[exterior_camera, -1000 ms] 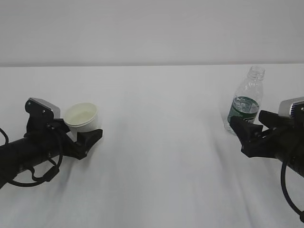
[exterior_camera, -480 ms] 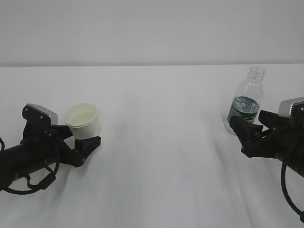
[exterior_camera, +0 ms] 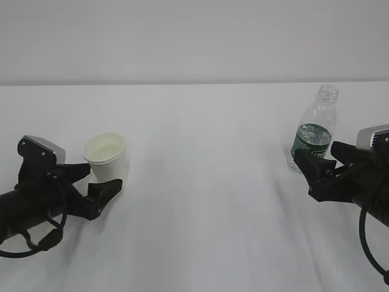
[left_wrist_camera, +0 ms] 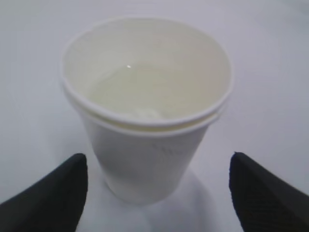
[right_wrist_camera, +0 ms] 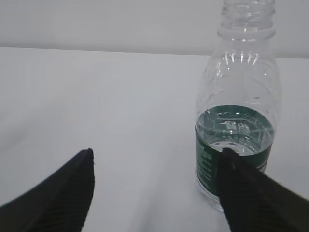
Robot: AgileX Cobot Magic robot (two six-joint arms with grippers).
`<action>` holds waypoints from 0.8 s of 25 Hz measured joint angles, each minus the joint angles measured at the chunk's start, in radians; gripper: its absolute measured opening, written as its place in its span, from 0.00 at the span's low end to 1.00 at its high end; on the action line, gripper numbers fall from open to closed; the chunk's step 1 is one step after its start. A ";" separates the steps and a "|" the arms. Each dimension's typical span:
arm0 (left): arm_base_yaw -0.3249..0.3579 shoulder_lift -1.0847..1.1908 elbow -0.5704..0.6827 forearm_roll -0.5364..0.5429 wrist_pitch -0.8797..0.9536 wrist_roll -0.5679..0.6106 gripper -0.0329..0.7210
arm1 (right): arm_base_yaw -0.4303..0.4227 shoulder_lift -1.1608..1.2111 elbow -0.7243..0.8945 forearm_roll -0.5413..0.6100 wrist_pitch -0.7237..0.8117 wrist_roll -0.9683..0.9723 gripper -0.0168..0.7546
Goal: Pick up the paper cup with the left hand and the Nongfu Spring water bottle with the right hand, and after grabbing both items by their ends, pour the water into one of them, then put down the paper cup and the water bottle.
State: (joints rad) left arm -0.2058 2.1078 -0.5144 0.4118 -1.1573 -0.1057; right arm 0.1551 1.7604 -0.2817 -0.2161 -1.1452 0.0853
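Black left arm [exterior_camera: 36,204] with looping cables, grey wrist blocks, black right tool [exterior_camera: 319,167], ridged fingers [right_wrist_camera: 58,193]

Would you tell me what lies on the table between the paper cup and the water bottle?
Nothing: in the exterior view only bare white table separates the paper cup from the water bottle.

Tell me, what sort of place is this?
Probably a robot test bench, not a kitchen: a plain white table against a bare wall, two black robot arms, and only a small white paper cup and a clear ribbed plastic bottle set out.
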 joint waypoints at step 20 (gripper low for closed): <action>0.000 -0.192 0.133 -0.047 0.000 0.010 0.93 | 0.000 -0.002 0.003 -0.056 0.000 0.042 0.78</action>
State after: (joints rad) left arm -0.2058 1.9157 -0.3814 0.3647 -1.1573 -0.0956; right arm 0.1551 1.7583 -0.2783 -0.2720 -1.1452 0.1276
